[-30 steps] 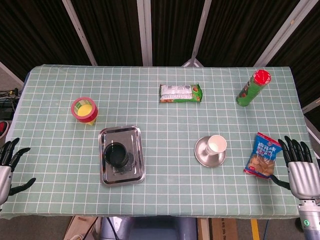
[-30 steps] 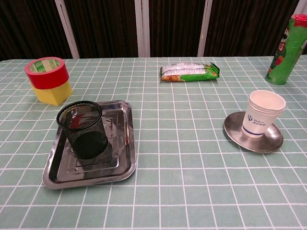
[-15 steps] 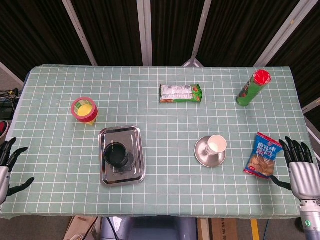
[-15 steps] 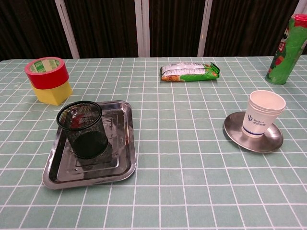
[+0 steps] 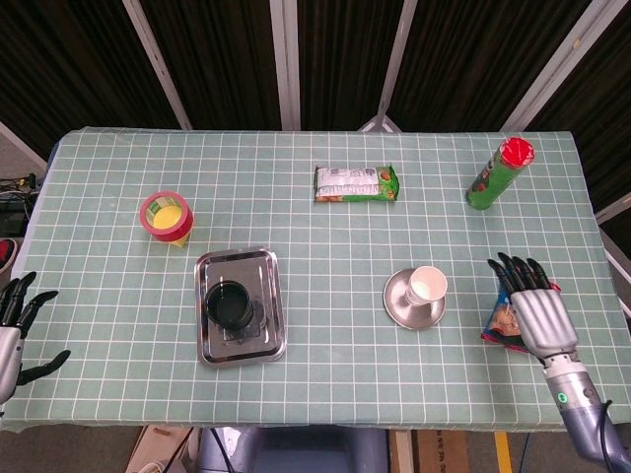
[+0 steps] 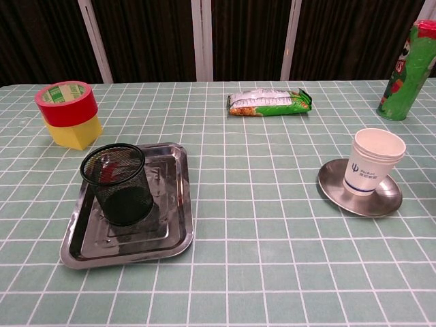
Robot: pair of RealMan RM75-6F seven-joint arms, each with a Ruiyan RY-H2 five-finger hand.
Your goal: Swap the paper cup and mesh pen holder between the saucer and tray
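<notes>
Fingers (image 5: 513, 272) of the right hand (image 5: 537, 313) are spread wide and hold nothing; since half a second ago this hand has slid inward from the desk's right edge and now hangs over the blue snack bag (image 5: 501, 320), fingertips aimed up the desk, nearer the paper cup (image 5: 427, 285). That reads as the start of a reach for the cup, so the swap has not begun. The left hand (image 5: 14, 330) sits at the desk's left edge much as before, fingers apart and empty.

Upright on the round saucer (image 5: 399, 305), right of centre, the paper cup has its mouth up and its long axis vertical; the chest view shows it toward the saucer's far side. The mesh pen holder (image 6: 118, 184) is also upright, mouth up, inside the steel tray (image 6: 176, 231) at left, toward its near left part. Both are where they were a second ago. The tape rolls (image 5: 166, 217), biscuit pack (image 5: 357, 183) and green can (image 5: 498, 172) lie well apart from either
</notes>
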